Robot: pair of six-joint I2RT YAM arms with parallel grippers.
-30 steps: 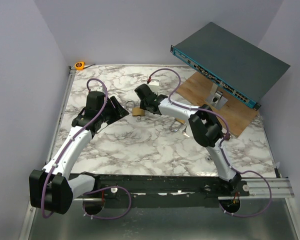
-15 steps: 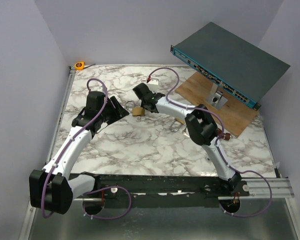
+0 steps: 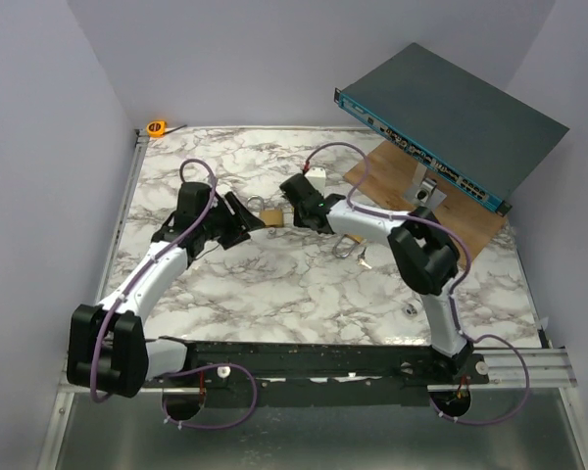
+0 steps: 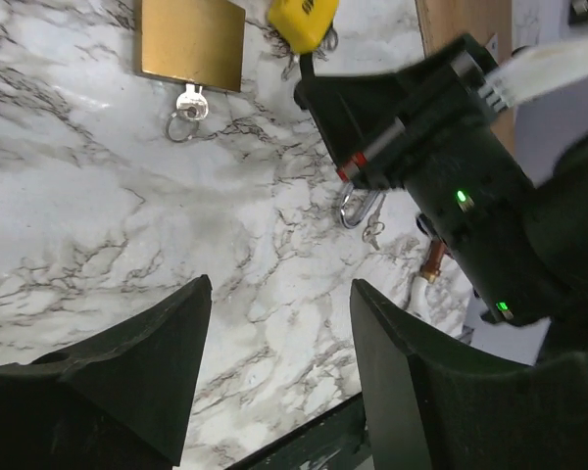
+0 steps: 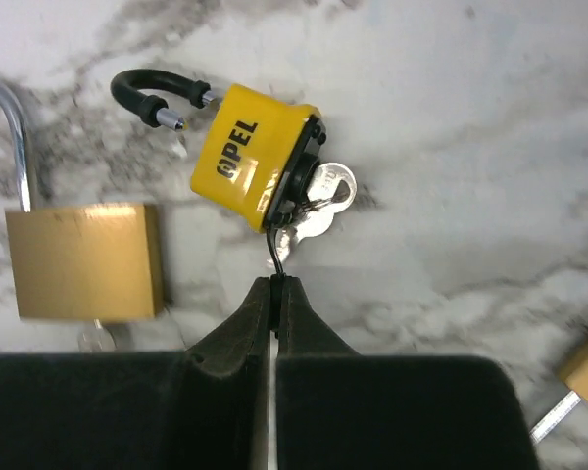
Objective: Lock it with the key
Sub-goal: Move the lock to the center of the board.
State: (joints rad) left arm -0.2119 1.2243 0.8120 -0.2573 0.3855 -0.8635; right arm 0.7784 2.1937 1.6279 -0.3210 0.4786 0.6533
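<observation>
Marble tabletop (image 3: 274, 294), white with grey veins, carries a yellow padlock (image 5: 258, 164) lying flat just ahead of the right gripper (image 5: 274, 289). Its black shackle (image 5: 123, 88) is sprung, the free end clear of the body, and a silver key (image 5: 325, 189) sits in the base, on the side facing the gripper. The right gripper's tips are pressed together on a thin black cord (image 5: 273, 257) running from the key. A brass padlock (image 5: 83, 259) lies beside the yellow one, to that gripper's left in its own view. The left gripper (image 4: 279, 377), spread wide and holding nothing, faces both locks from the opposite side. Compared with a second earlier, the left arm has reached in closer and the right gripper has shifted slightly towards its own side. This likely sets up the left to steady the padlock; the shackle is not yet pressed home
</observation>
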